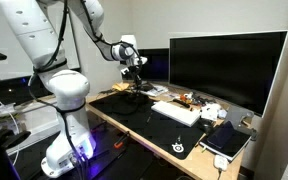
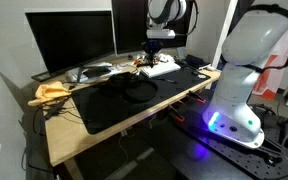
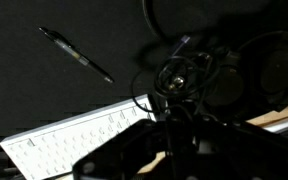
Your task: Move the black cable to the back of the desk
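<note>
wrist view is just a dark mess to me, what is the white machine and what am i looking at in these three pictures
The white machine is a robot arm with a gripper, its hand. Two pictures come from cameras placed around the desk; the dark one comes from a camera on the wrist, looking down. It shows a tangled black cable, a pen on a black mat and a white keyboard. The gripper holds the cable.

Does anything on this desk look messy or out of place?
The thin black cable is bunched up in the gripper above the flat black desk mat beside the white keyboard. A crumpled yellow cloth lies at a corner of the light wood desk.
</note>
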You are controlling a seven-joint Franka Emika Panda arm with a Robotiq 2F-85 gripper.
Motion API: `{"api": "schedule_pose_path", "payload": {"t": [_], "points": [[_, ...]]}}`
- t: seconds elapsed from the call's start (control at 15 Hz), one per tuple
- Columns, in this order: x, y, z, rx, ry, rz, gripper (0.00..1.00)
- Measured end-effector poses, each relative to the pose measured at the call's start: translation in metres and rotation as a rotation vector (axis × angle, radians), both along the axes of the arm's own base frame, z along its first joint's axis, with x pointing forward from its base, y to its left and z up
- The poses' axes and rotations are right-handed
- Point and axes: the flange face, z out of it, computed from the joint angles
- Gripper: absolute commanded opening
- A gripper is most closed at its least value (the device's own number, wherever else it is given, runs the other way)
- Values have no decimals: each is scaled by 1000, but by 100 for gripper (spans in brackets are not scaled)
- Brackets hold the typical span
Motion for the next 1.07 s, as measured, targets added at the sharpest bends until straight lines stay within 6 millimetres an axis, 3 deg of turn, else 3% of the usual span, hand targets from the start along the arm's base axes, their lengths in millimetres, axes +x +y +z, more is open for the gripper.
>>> {"api": "schedule_pose_path", "payload": {"t": [0.73,0.8,1.07], "points": [[25,33,63,16,-143,33,3],[26,34,67,15,-152,36,11],[27,35,66,15,-148,37,11]]}}
